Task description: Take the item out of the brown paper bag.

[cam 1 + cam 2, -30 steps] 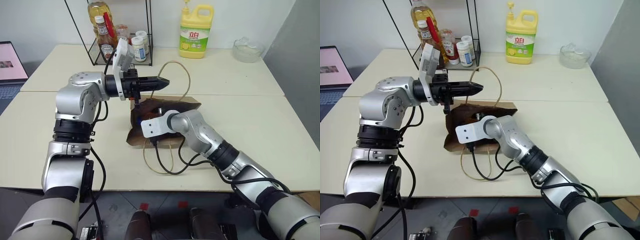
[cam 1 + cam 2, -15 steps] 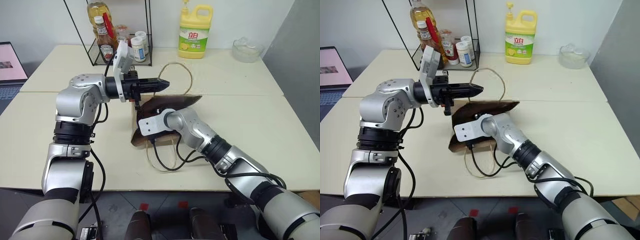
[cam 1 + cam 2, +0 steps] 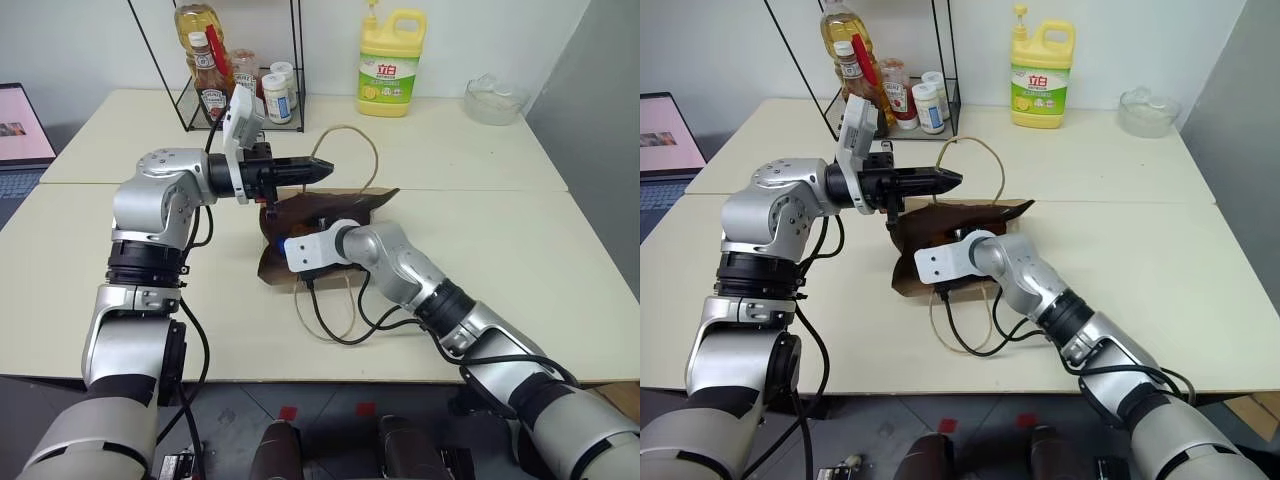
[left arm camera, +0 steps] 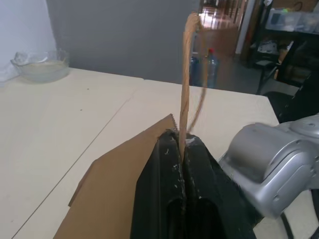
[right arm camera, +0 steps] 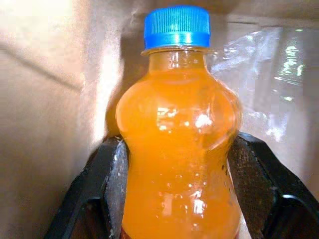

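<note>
Bottle [image 5: 179, 149] of orange liquid lies inside the brown paper bag [image 3: 345, 207], both right gripper [image 5: 179, 169] fingers seemingly pressing its sides. Left gripper [image 4: 180, 149], pressed together, pinches one handle [image 3: 372, 150]. Behind stand one yellow jug [image 3: 389, 62], one wire rack [image 3: 230, 60], one glass bowl [image 3: 495, 100].

brown paper bag [image 3: 330, 215]: one
item [image 5: 179, 149]: one
yellow jug [image 3: 389, 62]: one
glass bowl [image 3: 493, 100]: one
white jars [image 3: 277, 93]: two
wire rack [image 3: 215, 60]: one
</note>
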